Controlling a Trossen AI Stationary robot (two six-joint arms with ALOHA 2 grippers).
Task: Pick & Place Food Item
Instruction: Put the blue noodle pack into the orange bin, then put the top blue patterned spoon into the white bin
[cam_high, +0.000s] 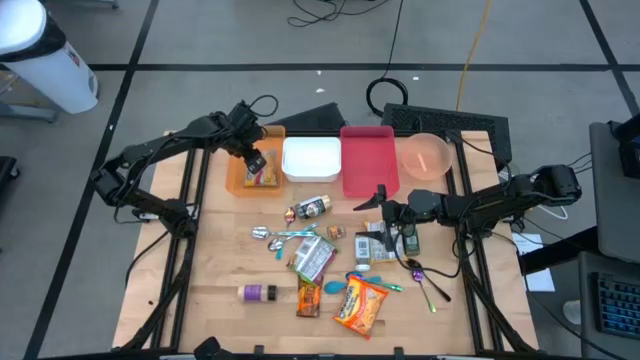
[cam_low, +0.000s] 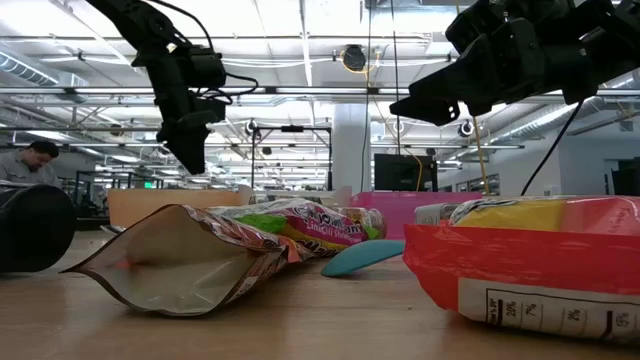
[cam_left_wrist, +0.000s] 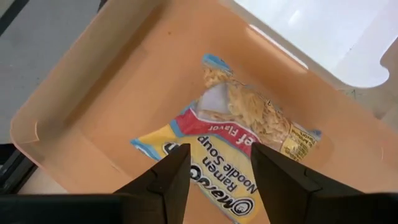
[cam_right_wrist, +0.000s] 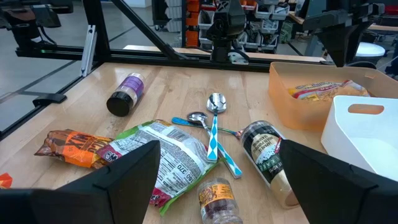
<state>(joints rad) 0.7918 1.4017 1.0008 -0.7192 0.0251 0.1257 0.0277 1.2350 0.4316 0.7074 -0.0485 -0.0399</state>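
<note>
A yellow and red ramen noodle soup packet (cam_left_wrist: 242, 134) lies flat on the floor of the orange bin (cam_left_wrist: 93, 106) at the table's far left. My left gripper (cam_left_wrist: 221, 180) hangs open just above it, pointing steeply down, its fingers apart over the packet's near end. From overhead the left gripper (cam_high: 255, 163) is above the bin (cam_high: 236, 170) and the packet (cam_high: 264, 180). My right gripper (cam_high: 375, 205) stands open and level above the table's right middle, holding nothing, and its wrist view looks across the table between its fingers (cam_right_wrist: 217, 186).
A white bin (cam_high: 310, 158), a red bin (cam_high: 368, 160) and a pink bowl (cam_high: 427, 155) line the far edge. Loose on the table: a jar (cam_high: 312, 208), spoons (cam_high: 275, 235), a snack bag (cam_high: 313, 255), a purple-labeled bottle (cam_high: 258, 292) and an orange chip bag (cam_high: 360, 303).
</note>
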